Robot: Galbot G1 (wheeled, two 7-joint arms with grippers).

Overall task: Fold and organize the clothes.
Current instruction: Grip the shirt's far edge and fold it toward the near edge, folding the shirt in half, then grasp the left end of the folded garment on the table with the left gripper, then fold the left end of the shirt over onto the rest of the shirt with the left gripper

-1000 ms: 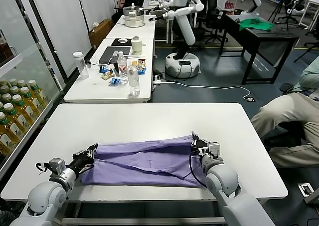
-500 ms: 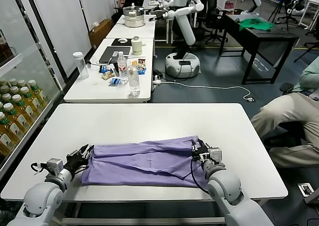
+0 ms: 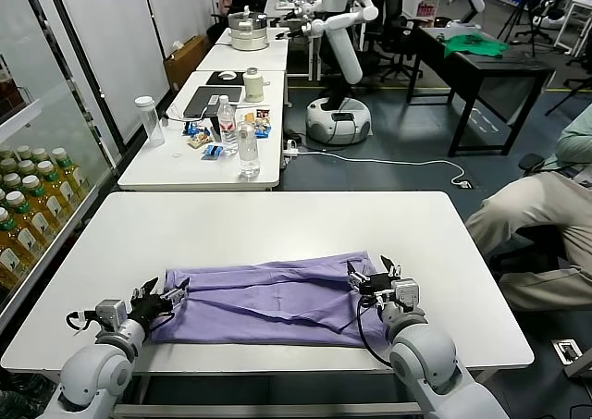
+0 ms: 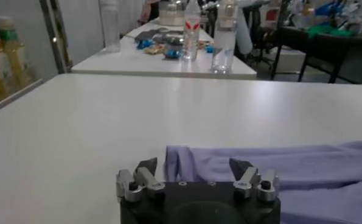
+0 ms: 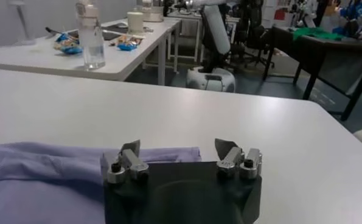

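T-shirt: lavender, lying flat in a long folded band across the near half of the white table. I see it lengthwise between my two grippers, with creases running through the middle.
Left gripper: at the shirt's left end, low over the table. Fingers spread apart and released — the cloth edge lies just ahead of them, nothing pinched.
Right gripper: at the shirt's right end, over its far corner. Fingers parted, empty; fabric lies under and beside them.
Beyond the shirt: bare table top — a second table with bottles stands behind.
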